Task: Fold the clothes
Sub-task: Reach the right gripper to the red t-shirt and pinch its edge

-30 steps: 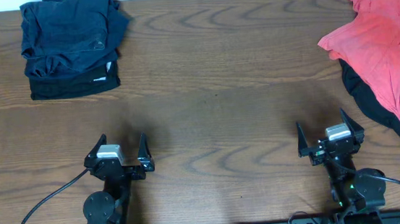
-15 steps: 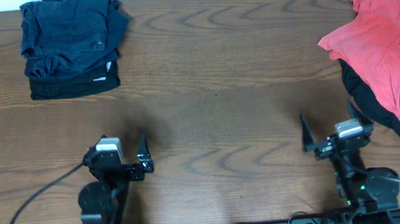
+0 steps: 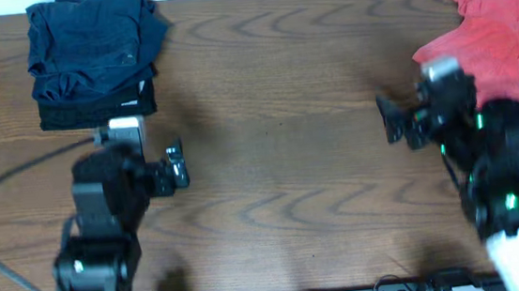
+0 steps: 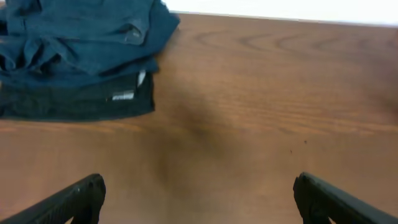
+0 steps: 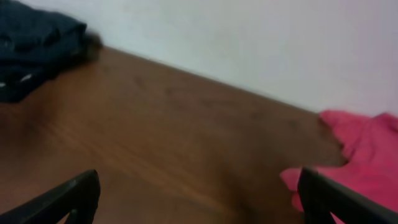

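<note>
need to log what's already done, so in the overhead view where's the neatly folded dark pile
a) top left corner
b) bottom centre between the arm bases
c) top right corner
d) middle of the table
a: the folded dark pile sits at the top left corner of the table, while the top right holds the crumpled red T-shirt.

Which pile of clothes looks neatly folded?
The dark blue stack at the far left: squared, layered edges. The coral-red T-shirt on the right lies crumpled and spread out.
</note>
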{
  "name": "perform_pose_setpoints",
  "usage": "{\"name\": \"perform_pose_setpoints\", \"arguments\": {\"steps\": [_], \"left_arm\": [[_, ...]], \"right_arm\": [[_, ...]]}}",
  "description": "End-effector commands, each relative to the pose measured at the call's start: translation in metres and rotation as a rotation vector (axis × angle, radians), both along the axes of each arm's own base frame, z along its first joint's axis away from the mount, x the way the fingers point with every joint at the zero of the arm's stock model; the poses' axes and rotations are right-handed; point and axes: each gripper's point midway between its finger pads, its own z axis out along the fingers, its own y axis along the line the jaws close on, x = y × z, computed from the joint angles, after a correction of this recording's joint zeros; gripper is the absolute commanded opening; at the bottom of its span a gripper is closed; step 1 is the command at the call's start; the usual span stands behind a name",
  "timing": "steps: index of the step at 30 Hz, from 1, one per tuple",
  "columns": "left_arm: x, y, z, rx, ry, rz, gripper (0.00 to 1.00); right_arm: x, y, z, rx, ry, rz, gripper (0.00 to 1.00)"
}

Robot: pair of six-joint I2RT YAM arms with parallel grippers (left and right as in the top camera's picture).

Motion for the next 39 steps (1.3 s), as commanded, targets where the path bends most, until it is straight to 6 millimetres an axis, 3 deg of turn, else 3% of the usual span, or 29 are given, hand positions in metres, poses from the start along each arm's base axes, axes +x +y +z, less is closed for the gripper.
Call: {"name": "perform_pose_setpoints", "arguments": {"steps": [1, 10, 18, 25, 31, 35, 39], "left_arm": [[0.012, -0.003, 0.007, 0.003, 0.092, -0.001, 0.98], [0.03, -0.01, -0.037, 0.011, 0.443, -0.022, 0.98], [0.053, -0.009, -0.077, 0.034, 0.531, -0.009, 0.98], [0.06, -0.021, -0.089, 0.014, 0.547, -0.089, 0.98], [0.062, -0.021, -0.088, 0.012, 0.541, -0.089, 0.98], [0.063, -0.027, -0.088, 0.016, 0.534, -0.103, 0.98], [0.066, -0.04, -0.085, 0.024, 0.509, -0.139, 0.98]], "right_arm": [[0.024, 0.012, 0.017, 0.011, 0.062, 0.054, 0.99], [0.081, 0.016, -0.017, -0.005, 0.403, 0.062, 0.99], [0.125, 0.012, -0.038, -0.026, 0.36, 0.029, 0.99], [0.165, -0.054, -0.061, -0.062, 0.335, -0.273, 0.99], [0.176, -0.111, -0.111, -0.042, 0.425, -0.393, 0.98], [0.186, -0.139, -0.144, -0.042, 0.456, -0.434, 0.96], [0.198, -0.151, -0.173, -0.054, 0.46, -0.439, 0.93]]}}
